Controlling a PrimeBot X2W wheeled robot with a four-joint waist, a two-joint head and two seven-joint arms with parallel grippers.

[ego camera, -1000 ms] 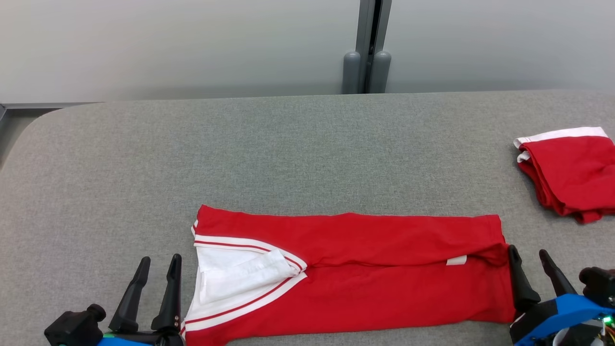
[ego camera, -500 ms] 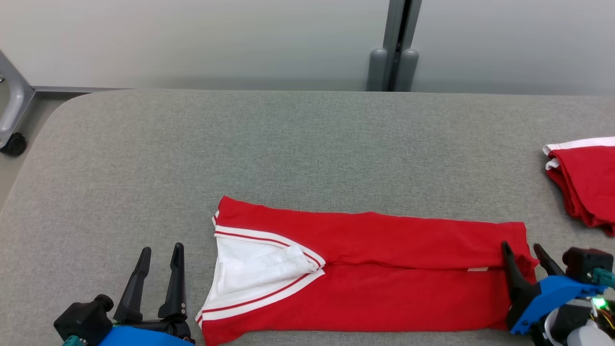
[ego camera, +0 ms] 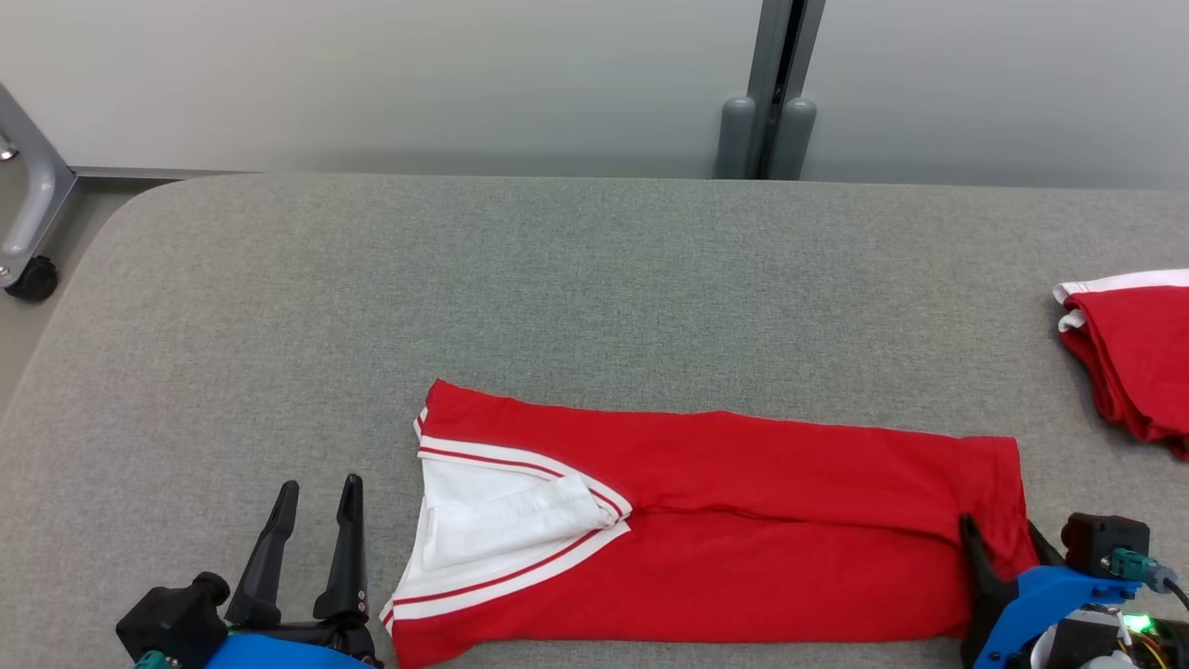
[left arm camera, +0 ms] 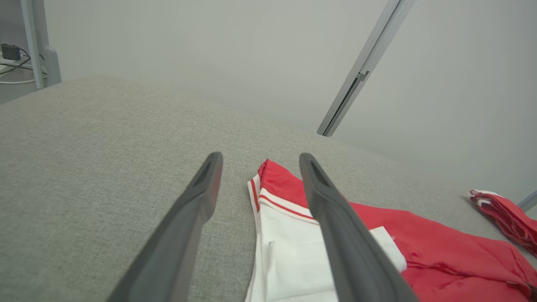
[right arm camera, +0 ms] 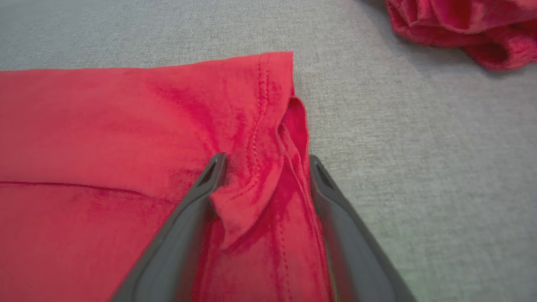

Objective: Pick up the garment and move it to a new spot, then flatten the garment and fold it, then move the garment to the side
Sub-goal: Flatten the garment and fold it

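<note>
Red garment (ego camera: pixel 725 530) lies folded lengthwise on table (ego camera: pixel 557 279), near the 6 o'clock edge. Left gripper (ego camera: pixel 320 483) fingers spread, beside its 9 o'clock end. Right gripper (ego camera: pixel 1001 534) fingers spread, straddling its 3 o'clock end, not pinched.

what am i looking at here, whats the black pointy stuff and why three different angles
These are three cameras on a two-armed wheeled robot folding clothes. The wide picture is from its head, looking down at a grey fabric-covered table. The other two come from cameras on its wrists, each looking along that arm's two dark fingers. On the table lies a red garment with white trim, folded into a long strip, and a second red garment bundled at the right. The left gripper is open beside the white-trimmed end, holding nothing. The right gripper is open astride the hem corner, not yet closed on it.
</note>
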